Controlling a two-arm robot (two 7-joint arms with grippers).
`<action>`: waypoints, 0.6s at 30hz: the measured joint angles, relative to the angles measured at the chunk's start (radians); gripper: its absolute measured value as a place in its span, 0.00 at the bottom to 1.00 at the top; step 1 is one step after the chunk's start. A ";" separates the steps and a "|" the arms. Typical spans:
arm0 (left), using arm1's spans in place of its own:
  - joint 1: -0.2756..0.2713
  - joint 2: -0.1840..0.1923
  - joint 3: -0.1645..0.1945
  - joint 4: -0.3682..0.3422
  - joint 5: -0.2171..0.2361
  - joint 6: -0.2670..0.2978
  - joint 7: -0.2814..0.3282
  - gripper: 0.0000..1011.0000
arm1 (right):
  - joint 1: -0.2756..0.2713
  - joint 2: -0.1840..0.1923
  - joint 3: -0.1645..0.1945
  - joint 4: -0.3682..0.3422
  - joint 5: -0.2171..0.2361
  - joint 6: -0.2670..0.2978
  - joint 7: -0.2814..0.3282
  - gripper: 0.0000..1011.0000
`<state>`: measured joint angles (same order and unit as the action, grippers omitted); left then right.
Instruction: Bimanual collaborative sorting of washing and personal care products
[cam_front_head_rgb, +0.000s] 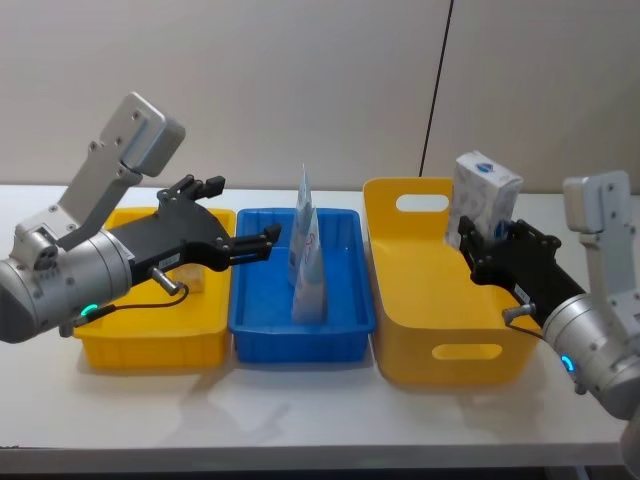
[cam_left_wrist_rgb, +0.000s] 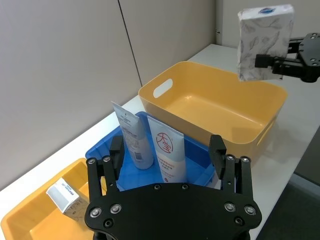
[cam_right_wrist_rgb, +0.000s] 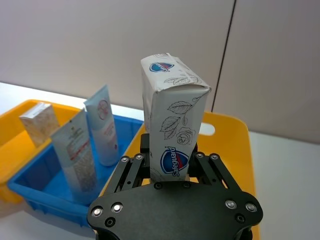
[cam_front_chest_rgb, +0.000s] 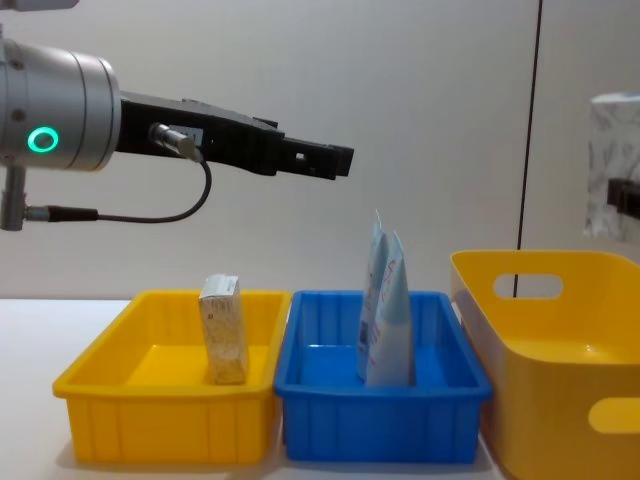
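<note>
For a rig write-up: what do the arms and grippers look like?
Silver-grey cylindrical wrists, each with a teal light and a grey angular housing. The left gripper and right gripper are matt black, screwed plates with slim jaws. A black cable loops by the left wrist.

My right gripper (cam_right_wrist_rgb: 169, 175), matt black and dotted with shiny metal screws, is pinching a soft pack (cam_right_wrist_rgb: 172, 115) whose white printed wrap is looking like thin, slightly creased film with a dull sheen. The pale-blue pouches (cam_front_head_rgb: 307, 262) are showing a smooth, lightly glossy skin, while the blue bin (cam_front_head_rgb: 300, 345), the low yellow bin (cam_front_head_rgb: 150, 348) and the tall yellow bin (cam_front_head_rgb: 440, 300) are gleaming as smooth moulded plastic. My left arm's casing (cam_front_head_rgb: 60, 285) is shining like satin silver metal above the matt white table (cam_front_head_rgb: 300, 420).
</note>
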<state>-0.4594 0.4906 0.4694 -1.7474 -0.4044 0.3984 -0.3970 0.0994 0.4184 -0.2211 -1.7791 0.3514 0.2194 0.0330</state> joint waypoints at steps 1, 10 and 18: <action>0.000 0.000 0.000 0.000 0.000 0.001 0.001 0.99 | 0.005 -0.009 0.000 0.007 0.000 0.013 -0.010 0.35; -0.002 -0.004 0.001 0.003 0.001 0.005 0.005 0.99 | 0.042 -0.055 -0.009 0.065 -0.009 0.076 -0.050 0.35; -0.003 -0.005 0.002 0.004 0.001 0.008 0.008 0.99 | 0.080 -0.074 -0.022 0.121 -0.025 0.096 -0.056 0.35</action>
<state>-0.4621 0.4853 0.4711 -1.7433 -0.4036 0.4060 -0.3895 0.1797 0.3443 -0.2431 -1.6582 0.3267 0.3158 -0.0227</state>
